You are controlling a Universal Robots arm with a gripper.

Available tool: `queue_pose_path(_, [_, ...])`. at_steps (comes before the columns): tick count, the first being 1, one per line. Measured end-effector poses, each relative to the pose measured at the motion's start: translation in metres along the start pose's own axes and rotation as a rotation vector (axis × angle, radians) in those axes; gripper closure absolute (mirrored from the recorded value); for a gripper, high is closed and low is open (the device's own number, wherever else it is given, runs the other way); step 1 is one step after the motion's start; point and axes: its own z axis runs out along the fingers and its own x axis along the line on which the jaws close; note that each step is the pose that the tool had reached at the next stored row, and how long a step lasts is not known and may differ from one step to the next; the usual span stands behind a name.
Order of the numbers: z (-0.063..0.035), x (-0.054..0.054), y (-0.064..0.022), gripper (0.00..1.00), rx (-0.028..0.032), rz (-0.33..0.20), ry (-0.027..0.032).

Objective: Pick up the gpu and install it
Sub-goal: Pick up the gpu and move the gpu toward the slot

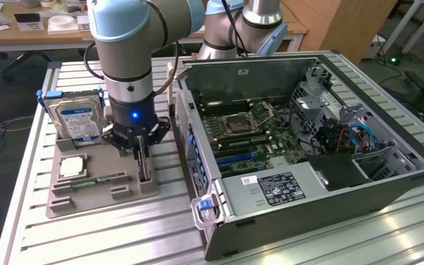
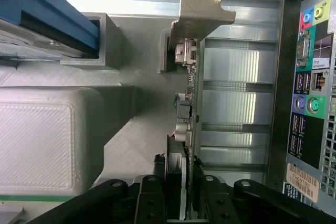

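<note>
The gpu [image 2: 191, 103] is a thin dark-green circuit board standing on its long edge, with a silvery stamped-metal bracket [image 2: 202, 9], notched and bent at its tip, at the end away from the gripper; small metal connectors stud its face. It sits along the edge of a grey holder tray [image 1: 101, 205] that faces the computer case [image 1: 308, 223], the bracket end caught in a small blocky socket [image 2: 167, 51]. The tray is matte plastic with a fine ribbed, layered surface and raised rectangular pockets. The gripper [image 2: 187, 170], black with jointed links, sits over the card's upper edge with the board between its two sides, drawn in narrow; whether it presses on the board or stops just short cannot be told. At the tray's far edge a silver hard drive [image 1: 75, 117] with a blue-and-white label stands upright in blue rails [image 2: 47, 17]; near the tray's middle lie a square pale chip [image 1: 72, 165] and a narrow green memory stick [image 1: 97, 179]. The tray rests on a slatted aluminium tabletop [image 1: 86, 240], toward the exterior view's left edge. Just beside it lies the open computer case, dark sheet metal holding a green motherboard [image 1: 253, 141], a grey boxed power supply [image 1: 271, 187] with a label, and blue cables [image 1: 359, 138]. The case's rear port panel [image 2: 310, 77] stands close alongside the card.
</note>
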Motion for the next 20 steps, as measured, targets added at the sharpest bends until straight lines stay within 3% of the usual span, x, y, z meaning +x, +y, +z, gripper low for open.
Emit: queue_pose_path(20, [0.0001,0.0,0.0,0.73,0.0,0.0,0.0])
